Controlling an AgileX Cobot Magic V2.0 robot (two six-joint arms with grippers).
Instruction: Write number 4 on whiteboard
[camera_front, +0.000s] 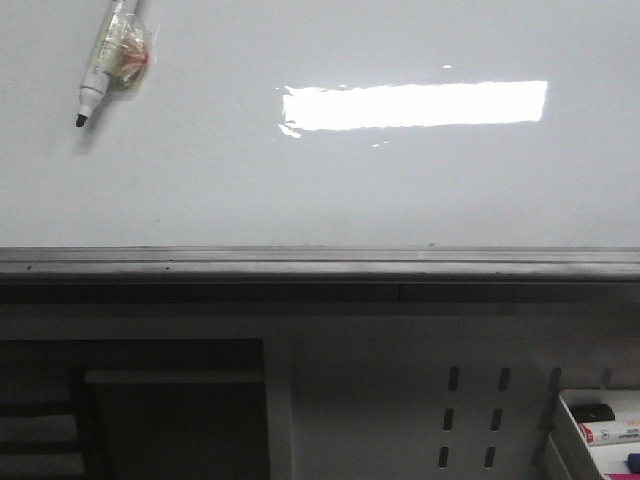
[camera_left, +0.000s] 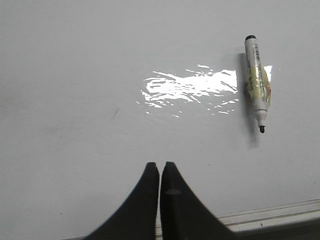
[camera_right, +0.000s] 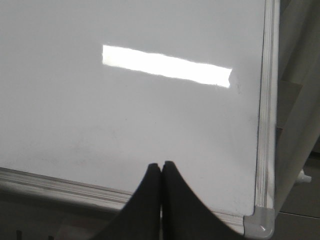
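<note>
Across the whiteboard (camera_front: 200, 170) we see a glossy white face with no number 4 drawn on it; only a bright rectangular glare (camera_front: 415, 105) sits near its middle. Left of that glare lies a marker (camera_front: 108, 60), uncapped, its black tip pointing down and away from the glare, with a crumpled bit of clear tape or wrap around its barrel. We notice print on the barrel in the left wrist view, but it is too small for us to read. Below the glare runs the board's grey metal edge strip (camera_front: 320, 262), and below that a perforated dark grey panel (camera_front: 470, 415). Our left gripper (camera_left: 160, 165) hangs over the board with its black fingers pressed together, holding nothing. Our right gripper (camera_right: 161, 164) is likewise closed and bare, near the board's corner (camera_right: 260, 222)
</note>
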